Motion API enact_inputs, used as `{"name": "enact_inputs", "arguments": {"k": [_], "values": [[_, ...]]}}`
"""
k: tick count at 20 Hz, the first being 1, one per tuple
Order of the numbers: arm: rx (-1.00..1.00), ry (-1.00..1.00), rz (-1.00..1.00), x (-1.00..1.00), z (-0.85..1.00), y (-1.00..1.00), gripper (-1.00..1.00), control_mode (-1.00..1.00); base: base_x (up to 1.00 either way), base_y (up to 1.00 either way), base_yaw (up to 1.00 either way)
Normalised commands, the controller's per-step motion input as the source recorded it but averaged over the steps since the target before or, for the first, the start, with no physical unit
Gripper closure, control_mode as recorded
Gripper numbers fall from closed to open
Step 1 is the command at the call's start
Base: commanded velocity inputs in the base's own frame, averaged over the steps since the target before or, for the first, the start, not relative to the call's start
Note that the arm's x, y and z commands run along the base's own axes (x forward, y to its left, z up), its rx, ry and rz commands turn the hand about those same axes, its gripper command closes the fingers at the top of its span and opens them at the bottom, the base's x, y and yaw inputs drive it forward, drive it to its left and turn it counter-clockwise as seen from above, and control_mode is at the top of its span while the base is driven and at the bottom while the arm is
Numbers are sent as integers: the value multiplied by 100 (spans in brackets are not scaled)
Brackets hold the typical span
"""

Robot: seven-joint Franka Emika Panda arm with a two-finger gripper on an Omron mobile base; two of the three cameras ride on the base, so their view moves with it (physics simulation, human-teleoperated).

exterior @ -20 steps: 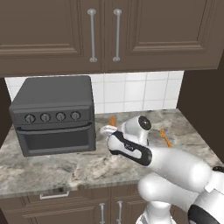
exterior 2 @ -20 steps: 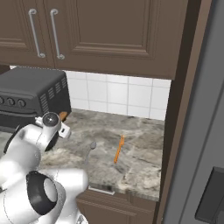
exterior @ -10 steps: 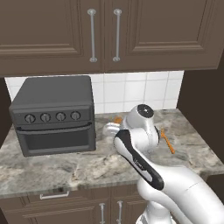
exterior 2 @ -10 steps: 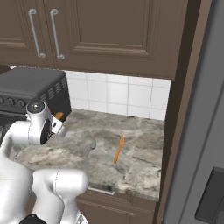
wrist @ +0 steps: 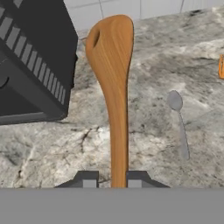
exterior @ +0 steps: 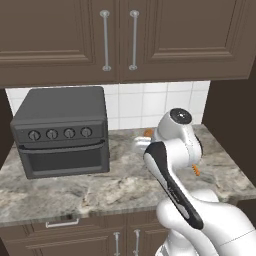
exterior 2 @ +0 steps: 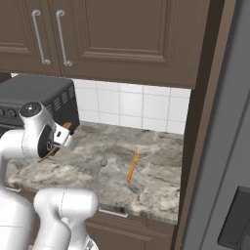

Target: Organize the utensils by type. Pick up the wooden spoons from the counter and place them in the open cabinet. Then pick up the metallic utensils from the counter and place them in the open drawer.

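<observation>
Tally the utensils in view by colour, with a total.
Orange-brown: 2, the spoon in the tool and the utensil lying on the counter
Grey: 1, the metal spoon
Total: 3

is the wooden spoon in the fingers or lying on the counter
In the fingers: the wooden spoon stands out from between the fingers, lifted above the counter, where the grey spoon lies.
</observation>
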Motion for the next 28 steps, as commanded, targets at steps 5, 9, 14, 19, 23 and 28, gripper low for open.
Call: {"name": "enact_inputs", "arguments": {"k": [5,9,14,19,23,28], "values": [[-3,2,7,-36,44,-35,100,-100,0,0,0],[0,2,11,-28,33,-28,100,-100,0,0,0],[-1,0,9,-6,6,-4,100,-100,0,0,0],[0,0,0,0,0,0,100,-100,0,0,0],[0,0,0,0,0,0,100,-100,0,0,0],[0,0,0,0,0,0,100,-100,0,0,0]]}}
